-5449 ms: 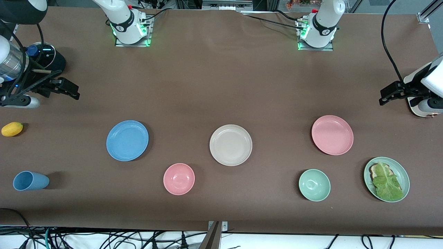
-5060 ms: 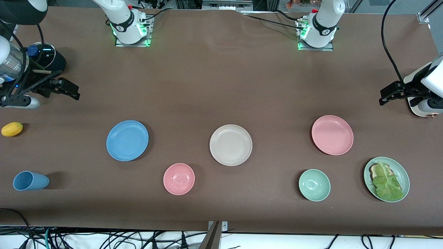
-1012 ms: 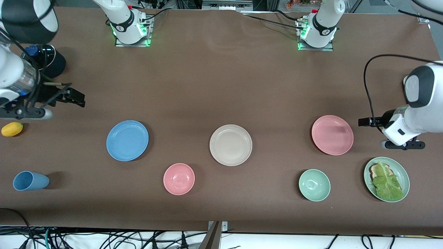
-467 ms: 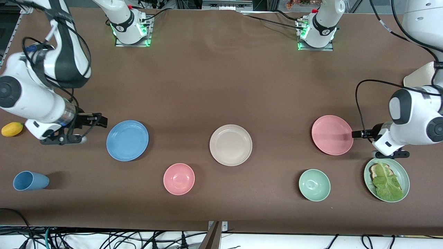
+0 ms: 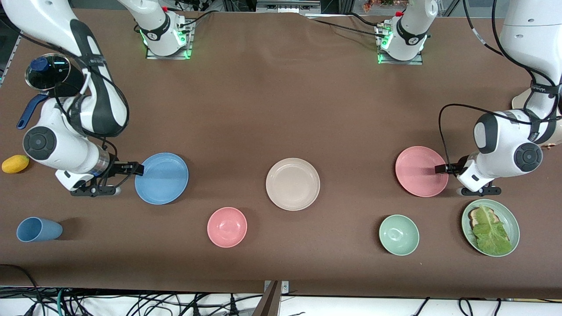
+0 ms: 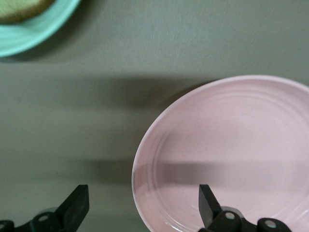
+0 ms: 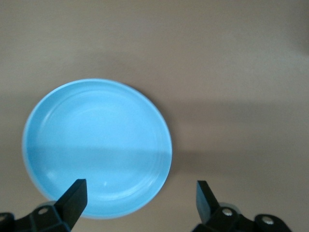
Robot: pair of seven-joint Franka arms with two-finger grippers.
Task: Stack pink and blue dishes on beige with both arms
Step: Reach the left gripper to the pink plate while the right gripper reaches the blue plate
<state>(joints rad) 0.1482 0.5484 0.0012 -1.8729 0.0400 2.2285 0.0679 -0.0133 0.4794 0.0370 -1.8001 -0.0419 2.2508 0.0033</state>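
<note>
Left gripper (image 6: pixel 142 205): spread wide, straddling pink plate (image 5: pixel 421 171) rim.
Right gripper (image 7: pixel 140 200): spread wide at blue plate (image 5: pixel 161 178) edge.
Risk: low rims, apparently shallow bite; plates may slip or skid before reaching beige plate (image 5: pixel 293 184).

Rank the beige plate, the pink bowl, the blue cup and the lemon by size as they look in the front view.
1. beige plate
2. pink bowl and blue cup, too alike in spread to separate
3. lemon
</note>
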